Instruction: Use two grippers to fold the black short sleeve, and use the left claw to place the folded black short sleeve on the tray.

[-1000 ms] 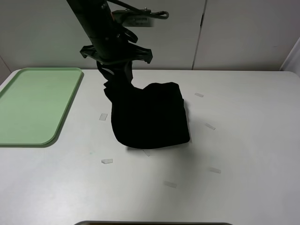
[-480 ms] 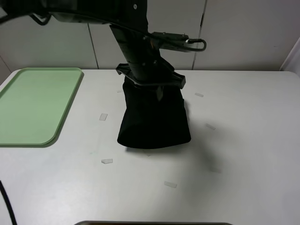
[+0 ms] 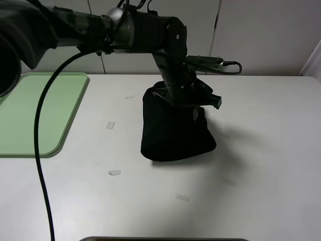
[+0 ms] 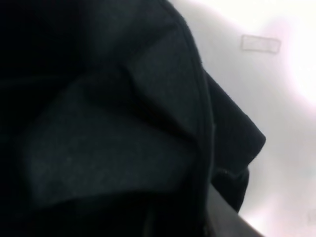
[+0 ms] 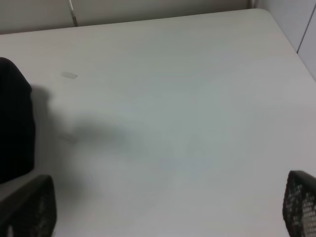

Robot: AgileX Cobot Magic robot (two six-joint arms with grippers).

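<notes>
The black short sleeve (image 3: 175, 133) sits bunched in a tall folded heap at mid-table, and its upper edge is pulled up to my left gripper (image 3: 190, 103). That gripper has reached across from the left and looks shut on the fabric there. Dark cloth (image 4: 113, 143) fills most of the left wrist view and hides most of the fingers. The pale green tray (image 3: 35, 113) lies at the far left, well apart from the shirt. My right gripper (image 5: 165, 217) is open over bare table, with a fingertip (image 5: 29, 207) showing at each low corner. An edge of the shirt (image 5: 15, 123) shows in that view.
Small pieces of clear tape lie on the white table (image 3: 271, 150), one (image 3: 110, 125) left of the shirt and two (image 3: 114, 172), (image 3: 182, 198) in front of it. The left arm's black cable (image 3: 42, 165) hangs across the left side. White wall panels stand behind.
The left arm has swung to the right with the shirt's upper edge. The cloth has folded over and the whole bundle has shifted right. The right gripper stays open.
</notes>
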